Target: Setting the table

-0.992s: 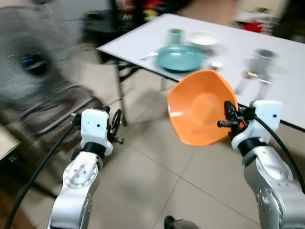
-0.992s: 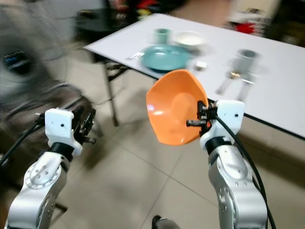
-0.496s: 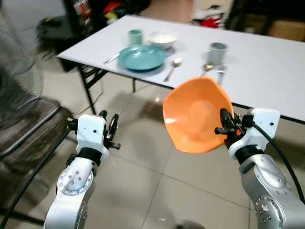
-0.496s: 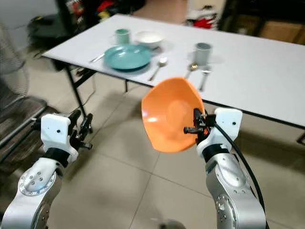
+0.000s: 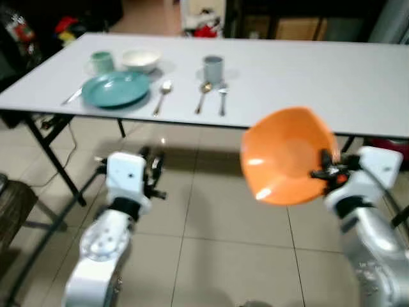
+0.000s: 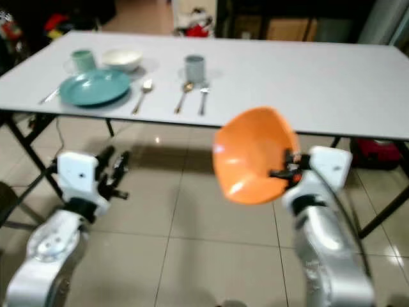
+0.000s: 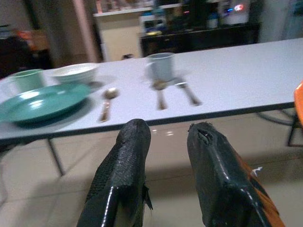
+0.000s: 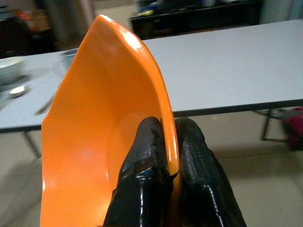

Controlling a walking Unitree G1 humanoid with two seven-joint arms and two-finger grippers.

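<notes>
My right gripper (image 5: pixel 327 169) is shut on the rim of an orange bowl (image 5: pixel 287 153), held tilted above the floor in front of the white table (image 5: pixel 307 70). In the right wrist view the fingertips (image 8: pixel 151 137) pinch the bowl's edge (image 8: pixel 94 142). A set place lies on the table's left part: a teal plate (image 5: pixel 115 88), a white bowl (image 5: pixel 140 59), a green cup (image 5: pixel 100 61) and a spoon (image 5: pixel 164 86). Further right stand a grey cup (image 5: pixel 213 66) with a spoon (image 5: pixel 203 89) and a fork (image 5: pixel 222 96). My left gripper (image 5: pixel 152 176) is open and holds nothing, before the table and higher than its top.
The table's black legs (image 5: pixel 64 169) stand on a tiled floor (image 5: pixel 211 256). A dark chair (image 5: pixel 9 204) shows at the left edge. Something red (image 5: pixel 383 144) lies under the table at the right. Dark furniture lines the far wall.
The camera has swung round, so the table now lies straight ahead and the fan has left the view. The right gripper still holds the orange bowl.
</notes>
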